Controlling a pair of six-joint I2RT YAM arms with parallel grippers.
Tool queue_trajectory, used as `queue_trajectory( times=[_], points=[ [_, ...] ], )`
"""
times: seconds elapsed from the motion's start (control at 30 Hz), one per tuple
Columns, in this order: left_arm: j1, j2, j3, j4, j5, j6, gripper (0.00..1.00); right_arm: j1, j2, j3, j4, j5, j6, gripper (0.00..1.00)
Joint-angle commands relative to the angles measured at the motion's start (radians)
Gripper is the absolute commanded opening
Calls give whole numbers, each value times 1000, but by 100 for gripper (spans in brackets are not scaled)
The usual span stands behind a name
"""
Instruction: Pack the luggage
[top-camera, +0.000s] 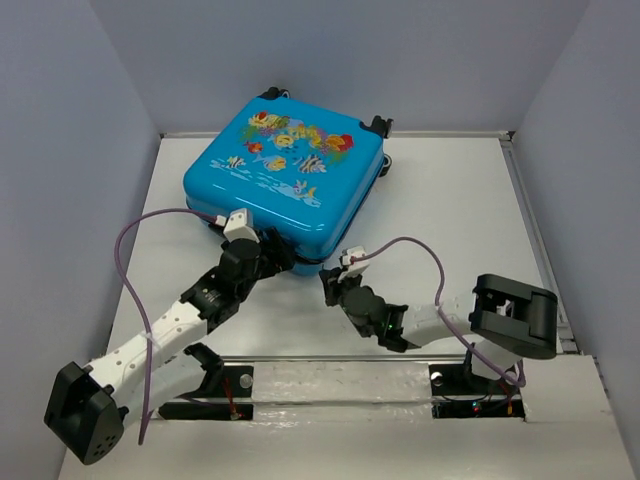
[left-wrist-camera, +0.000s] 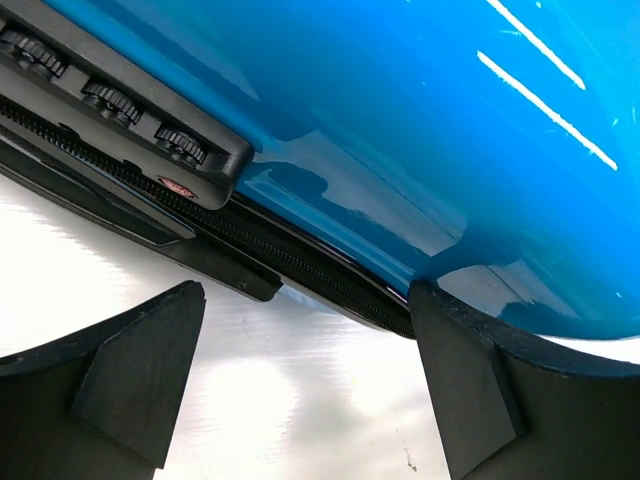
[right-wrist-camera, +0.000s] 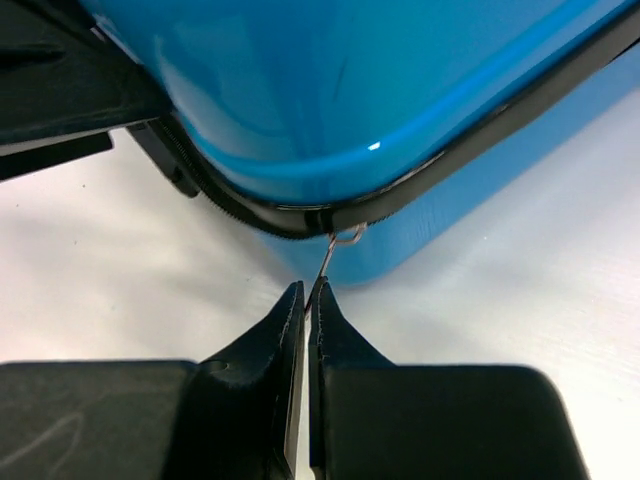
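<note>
Top external: closed bright blue hard-shell suitcase (top-camera: 285, 175) lies flat, fish print up, toward the back and just left of centre on the white table (top-camera: 450, 220). Left gripper (top-camera: 272, 252) is spread wide, holding nothing, at the zipper seam beside the black combination lock (left-wrist-camera: 120, 105). Right gripper (top-camera: 328, 284) is pinched tight on the thin metal zipper pull (right-wrist-camera: 328, 258) at the near corner.

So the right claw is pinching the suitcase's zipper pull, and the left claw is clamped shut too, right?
No: the left wrist view shows the left gripper open beside the suitcase. The right gripper does pinch the zipper pull.
</note>
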Motion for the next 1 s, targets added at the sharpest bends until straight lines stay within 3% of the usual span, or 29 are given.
queue_trajectory(
  times=[0.0, 0.17, 0.4, 0.5, 0.67, 0.77, 0.97],
  points=[
    [-5, 89, 78, 325, -36, -54, 96, 212, -69, -50, 47, -254, 41, 7],
    [-5, 59, 94, 298, -93, -28, 96, 212, -186, -116, -113, -307, 78, 7],
    [-16, -58, 33, 194, -22, -34, 95, 42, -246, -121, -312, -367, 101, 7],
    [-39, -145, -43, 152, 0, -65, 94, -113, -289, -113, -361, -463, 86, 19],
    [-124, -208, -132, 105, 10, -106, 92, -349, -358, -78, -407, -557, 38, 57],
    [-193, -172, -148, 114, -37, -123, 92, -450, -343, -63, -372, -602, -2, 59],
    [-246, -61, -96, 172, -72, -82, 92, -564, -289, -47, -267, -871, -100, 61]
  ],
)
